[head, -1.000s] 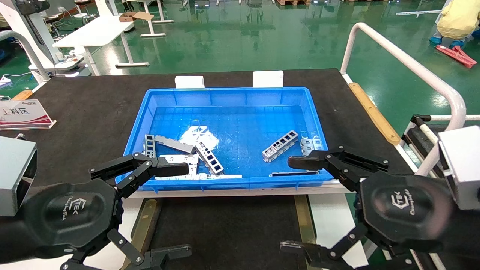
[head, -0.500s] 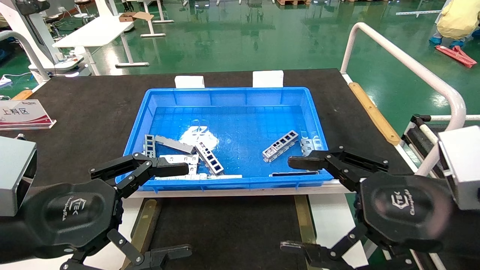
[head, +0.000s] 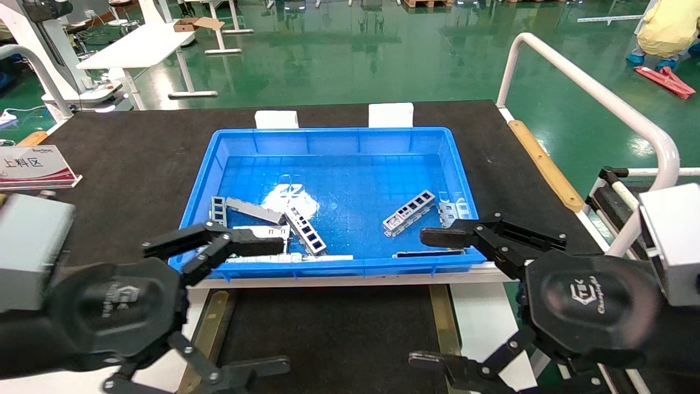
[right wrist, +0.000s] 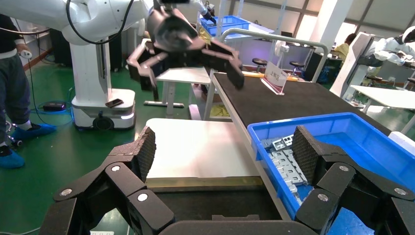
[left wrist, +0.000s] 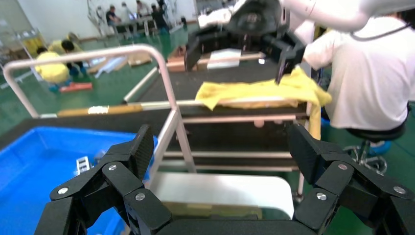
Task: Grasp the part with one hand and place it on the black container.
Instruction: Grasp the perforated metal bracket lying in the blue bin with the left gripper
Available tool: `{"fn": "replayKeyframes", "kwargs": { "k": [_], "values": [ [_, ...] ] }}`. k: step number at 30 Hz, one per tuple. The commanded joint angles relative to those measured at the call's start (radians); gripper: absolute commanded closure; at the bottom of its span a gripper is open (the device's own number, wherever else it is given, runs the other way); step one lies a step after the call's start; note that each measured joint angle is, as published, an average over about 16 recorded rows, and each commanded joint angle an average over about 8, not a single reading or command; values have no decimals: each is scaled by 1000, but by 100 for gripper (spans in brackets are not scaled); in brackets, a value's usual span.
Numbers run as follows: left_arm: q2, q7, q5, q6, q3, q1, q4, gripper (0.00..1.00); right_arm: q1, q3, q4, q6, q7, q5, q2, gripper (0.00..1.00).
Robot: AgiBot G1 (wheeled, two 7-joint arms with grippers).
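Note:
Three windowed silver parts lie in the blue bin (head: 333,143): one part (head: 409,212) at the right, a second (head: 306,231) near the middle, a third (head: 217,210) by the left wall. The black container (head: 328,334), with bronze rails (head: 208,334), sits on the near side of the bin, between my arms. My left gripper (head: 281,306) hovers open and empty above the container's left rail. My right gripper (head: 418,298) hovers open and empty above the right rail. In the left wrist view the left gripper (left wrist: 221,147) holds nothing; the right gripper (right wrist: 222,147) is likewise bare.
Plain strips and tabbed plates (head: 262,232) crowd the bin's near left corner; more plates (right wrist: 293,169) show in the right wrist view. A white rail (head: 590,90) borders the table's right side. A sign (head: 33,167) stands at far left.
My left gripper has shifted a little to the right and forward toward the bin's near edge. The right gripper and the parts have not moved.

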Motion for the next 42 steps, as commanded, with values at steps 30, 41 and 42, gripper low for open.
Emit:
{"fn": "replayKeyframes", "kwargs": {
  "k": [30,41,42],
  "values": [
    [505,182,337,-201,192,-329,630,0,0,-1,0,0,0,0,0,0],
    [662,342,372,-293,202,-440,941,0,0,-1,0,0,0,1,0,0],
    [674,354,374,-302,204,-447,962,0,0,-1,0,0,0,1,0,0]
  ]
}}
